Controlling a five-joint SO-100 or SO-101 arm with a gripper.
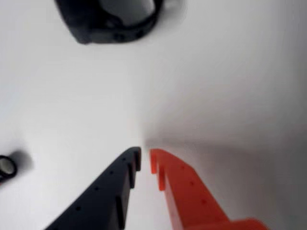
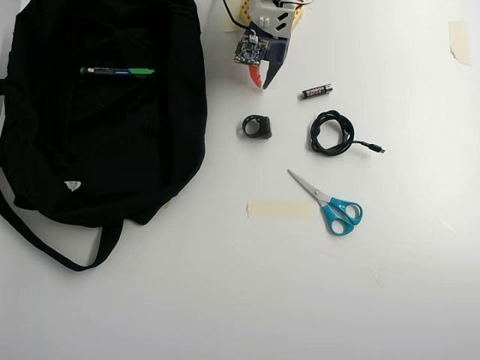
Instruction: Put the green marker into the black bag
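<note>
Green marker [image 2: 118, 71]: lies flat on the upper part of the black bag [image 2: 97, 150], pointing nine to three o'clock in the overhead view. Whether it rests on the fabric or inside an opening cannot be told; black on black hides any seam or zip.

Black bag: fills the nine-to-eleven o'clock part of the overhead view, strap trailing toward seven o'clock, small white label low on its face. Its left edge is cut off by the frame.

Gripper [image 2: 263, 81]: at twelve o'clock in the overhead view, well apart from the marker, over bare table [image 2: 225, 300]. In the wrist view its black and orange fingers [image 1: 144, 160] stand nearly together with a narrow gap, and nothing is between them.

Step in hand, as judged: the marker already sits at the bag and the arm is empty, so the task looks finished or nearly so. If anything remains, it calls for checking that the marker is truly inside.

Other items, overhead view: black ring-shaped clip [image 2: 256, 126] just below the gripper; battery [image 2: 316, 91] at its three o'clock; coiled cable [image 2: 334, 135]; scissors [image 2: 330, 202]; tape strip [image 2: 279, 208].

Hard to make out: the wrist view is blurred; dark shapes at its top and left edges are cut off.
</note>
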